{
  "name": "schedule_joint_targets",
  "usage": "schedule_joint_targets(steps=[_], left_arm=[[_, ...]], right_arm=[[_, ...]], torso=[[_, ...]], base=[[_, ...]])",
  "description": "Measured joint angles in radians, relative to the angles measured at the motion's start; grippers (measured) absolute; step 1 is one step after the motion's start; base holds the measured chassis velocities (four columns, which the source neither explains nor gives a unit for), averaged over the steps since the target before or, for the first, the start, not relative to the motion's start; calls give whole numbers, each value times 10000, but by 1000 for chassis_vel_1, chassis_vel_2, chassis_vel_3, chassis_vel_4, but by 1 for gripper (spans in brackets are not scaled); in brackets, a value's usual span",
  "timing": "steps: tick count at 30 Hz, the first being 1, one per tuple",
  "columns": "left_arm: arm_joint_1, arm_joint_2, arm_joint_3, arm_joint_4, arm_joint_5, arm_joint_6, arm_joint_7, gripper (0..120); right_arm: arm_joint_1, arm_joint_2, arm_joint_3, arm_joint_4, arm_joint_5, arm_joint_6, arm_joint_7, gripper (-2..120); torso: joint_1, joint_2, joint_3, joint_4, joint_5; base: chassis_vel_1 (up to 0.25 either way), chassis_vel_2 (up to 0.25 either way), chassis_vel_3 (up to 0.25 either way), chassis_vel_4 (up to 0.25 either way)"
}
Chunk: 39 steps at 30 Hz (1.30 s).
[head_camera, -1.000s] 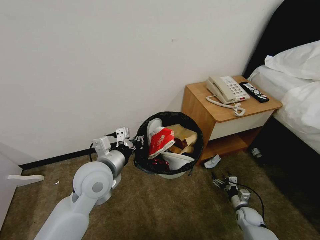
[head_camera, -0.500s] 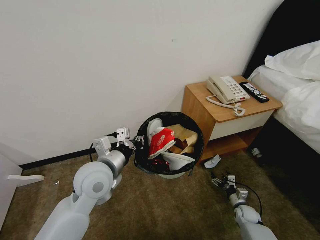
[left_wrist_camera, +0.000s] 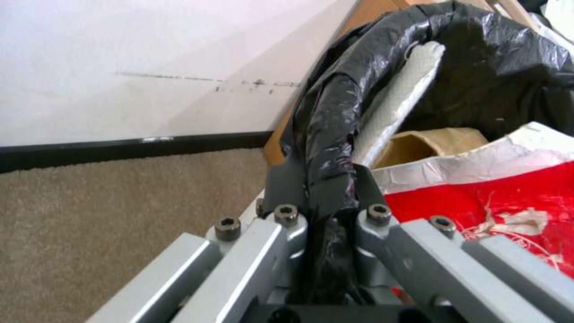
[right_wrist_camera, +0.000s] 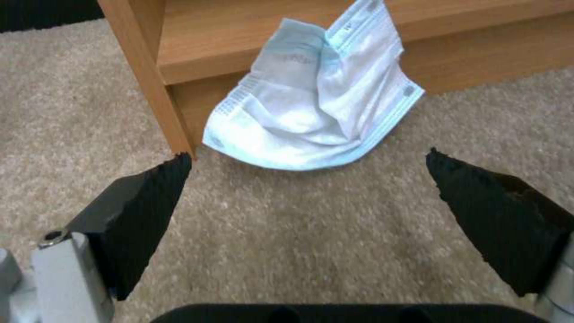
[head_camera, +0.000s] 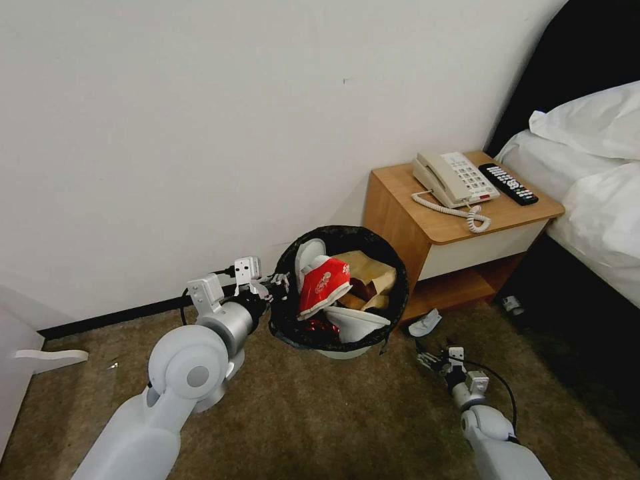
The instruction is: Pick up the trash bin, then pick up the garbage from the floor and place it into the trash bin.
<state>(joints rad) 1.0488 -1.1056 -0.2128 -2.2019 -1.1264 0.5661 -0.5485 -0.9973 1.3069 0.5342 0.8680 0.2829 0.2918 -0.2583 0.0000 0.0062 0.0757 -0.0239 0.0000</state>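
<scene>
The trash bin [head_camera: 340, 337] is white with a black bag [left_wrist_camera: 335, 112] over its rim and is held off the floor [head_camera: 300, 413] beside the nightstand. My left gripper [head_camera: 277, 283] is shut on its rim [left_wrist_camera: 320, 188]. Inside lie a red paper cup [head_camera: 322, 283], a brown paper bag [head_camera: 367, 270] and white slippers [head_camera: 357, 320]. A pale-blue face mask [right_wrist_camera: 317, 112] leans against the nightstand's bottom shelf on the carpet [right_wrist_camera: 287, 233]. My right gripper [head_camera: 427, 357] hovers low just short of the mask [head_camera: 425, 323], open, its black fingertips [right_wrist_camera: 150, 193] spread wide with nothing between them.
A wooden nightstand [head_camera: 433, 233] with a phone [head_camera: 453, 177] and a remote [head_camera: 508, 183] stands right of the bin. The bed [head_camera: 593, 193] is at the far right, with a small object [head_camera: 512, 305] on the floor beside it. A white wall [head_camera: 200, 133] runs behind.
My right gripper has crept forward and left along the carpet toward the face mask. The left arm and the bin have barely moved.
</scene>
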Motion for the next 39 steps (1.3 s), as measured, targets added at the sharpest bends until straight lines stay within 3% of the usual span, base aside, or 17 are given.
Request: schedule_joint_targets(steps=[39], left_arm=[[126,-49,63,11,86,-35,42,4]], right_arm=[[755,72,-180,-700,-81,3,74,100]], torso=[[0,0,0,-1,0]], base=[[0,0,0,0]])
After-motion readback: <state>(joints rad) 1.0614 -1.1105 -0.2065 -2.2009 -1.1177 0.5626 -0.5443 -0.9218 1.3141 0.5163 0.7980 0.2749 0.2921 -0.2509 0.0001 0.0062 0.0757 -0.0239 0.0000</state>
